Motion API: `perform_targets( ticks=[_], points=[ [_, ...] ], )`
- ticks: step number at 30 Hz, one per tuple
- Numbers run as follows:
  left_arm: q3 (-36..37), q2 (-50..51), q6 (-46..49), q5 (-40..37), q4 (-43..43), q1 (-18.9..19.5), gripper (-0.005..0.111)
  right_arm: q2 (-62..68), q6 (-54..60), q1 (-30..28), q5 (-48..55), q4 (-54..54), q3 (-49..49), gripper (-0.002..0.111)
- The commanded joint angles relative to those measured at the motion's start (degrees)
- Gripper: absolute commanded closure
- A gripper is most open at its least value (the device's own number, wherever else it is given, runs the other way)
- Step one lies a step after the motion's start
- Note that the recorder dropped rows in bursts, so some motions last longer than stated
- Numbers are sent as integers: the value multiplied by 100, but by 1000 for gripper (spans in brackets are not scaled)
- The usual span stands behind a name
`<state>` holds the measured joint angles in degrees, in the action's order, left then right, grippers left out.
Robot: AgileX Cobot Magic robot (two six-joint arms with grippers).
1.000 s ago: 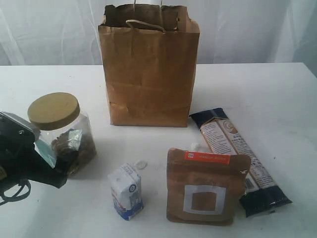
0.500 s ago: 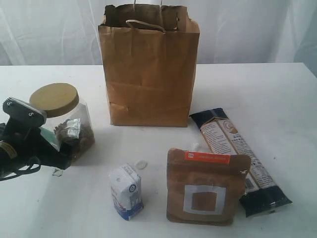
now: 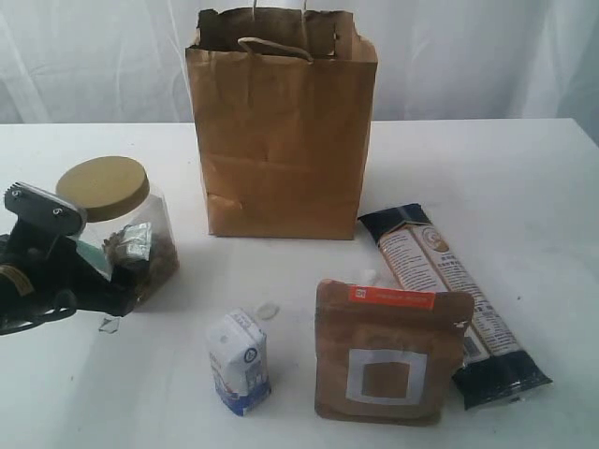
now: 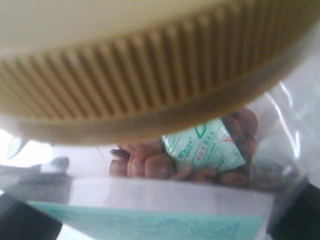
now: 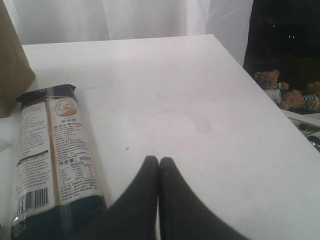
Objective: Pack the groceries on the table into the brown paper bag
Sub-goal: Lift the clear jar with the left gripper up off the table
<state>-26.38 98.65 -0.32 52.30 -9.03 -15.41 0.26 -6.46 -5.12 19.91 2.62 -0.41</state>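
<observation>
The jar point(image 3: 131, 241) is at the left side of the tabletop point(image 3: 505, 178), tilted a little, with its tan lid point(image 3: 102, 187) on. Inside it are brown pieces and a small white-green sachet point(image 4: 202, 147). The left claw point(image 3: 98, 279) is at the jar from the left. Its two dark fingers point(image 4: 22, 222) are spread wide with the jar's body between them, but I cannot tell if they press the clear walls or only stand beside them. The bag point(image 3: 281, 140) stands upright at the far middle, farther and to the right of the jar, apart from it; its mouth is open and its handles point(image 3: 276, 45) are at the top. The carton point(image 3: 239, 363) stands upright in the near middle, to the right of the jar and nearer. Just right of the carton the pouch point(image 3: 388, 351) stands upright, with a white square on its front. The packet point(image 3: 454, 299) lies flat to the right of the pouch and runs from the near right toward the bag's right corner; one part of it is hidden behind the pouch. The right claw point(image 5: 159, 167) has its dark fingers pressed together with nothing between them, over bare tabletop just right of the packet.
</observation>
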Motion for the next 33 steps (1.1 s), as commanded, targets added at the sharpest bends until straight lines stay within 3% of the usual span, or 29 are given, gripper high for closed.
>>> perform_targets(
  ticks=[1,8,15,28,33],
  points=[
    [33,10,32,-423,-4,3,107,-26,-9,-15,-19,25,41,108],
    [33,-114,32,-100,30,3,107,-26,-9,-15,-19,25,41,108],
    [33,-297,-162,-252,1167,3,107,-26,-9,-15,-19,25,41,108],
    [33,-534,-568,-227,1095,41,107,-26,-9,-15,-19,25,41,108],
    [33,-689,-1232,206,1073,41,107,-26,-9,-15,-19,25,41,108]
  ],
)
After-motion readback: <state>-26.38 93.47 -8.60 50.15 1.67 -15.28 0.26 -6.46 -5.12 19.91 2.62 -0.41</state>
